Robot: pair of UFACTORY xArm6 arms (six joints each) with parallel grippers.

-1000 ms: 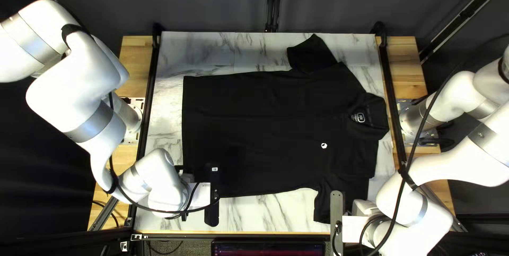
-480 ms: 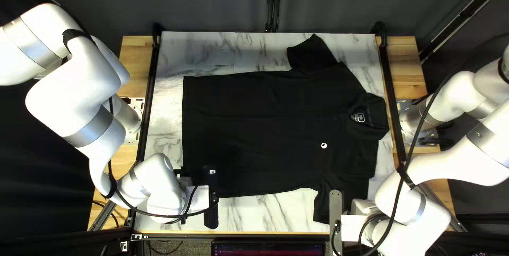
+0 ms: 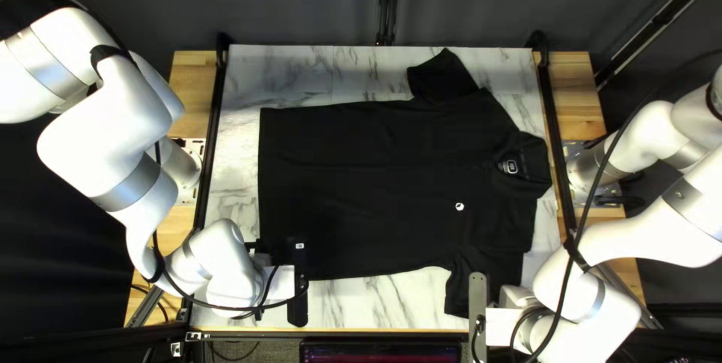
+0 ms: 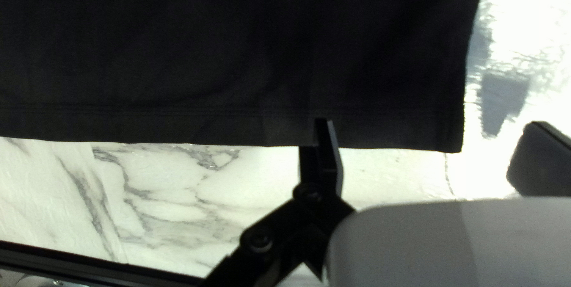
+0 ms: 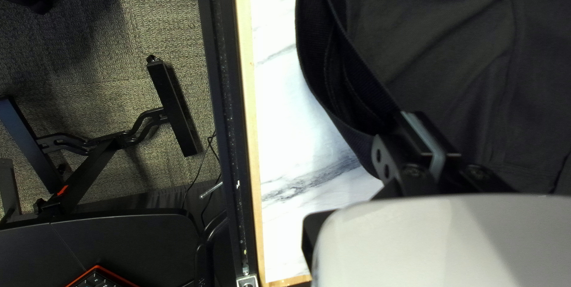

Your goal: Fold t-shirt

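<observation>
The black t-shirt (image 3: 376,182) lies spread on the marble-patterned table, its collar toward the right of the top left view and its hem at the left. My left gripper (image 3: 298,284) hangs over the hem's near corner. Seen from the left wrist, that gripper (image 4: 431,135) is open, one finger above the stitched hem (image 4: 238,126) and the other beyond the corner, over marble. At the near sleeve is my right gripper (image 3: 478,306). In the right wrist view this gripper (image 5: 410,121) has its fingers together on the sleeve cuff (image 5: 351,93); their tips are partly hidden in dark cloth.
Black rails (image 3: 551,107) run along both table sides, and another bar (image 5: 229,114) follows the near edge. Past that edge are a monitor (image 3: 380,352) and a black stand (image 5: 172,105) on carpet. The far sleeve (image 3: 444,77) points toward the curtain.
My left gripper has shifted slightly leftward and toward the near edge in the top left view. The right gripper has barely moved, and the shirt lies as before.
</observation>
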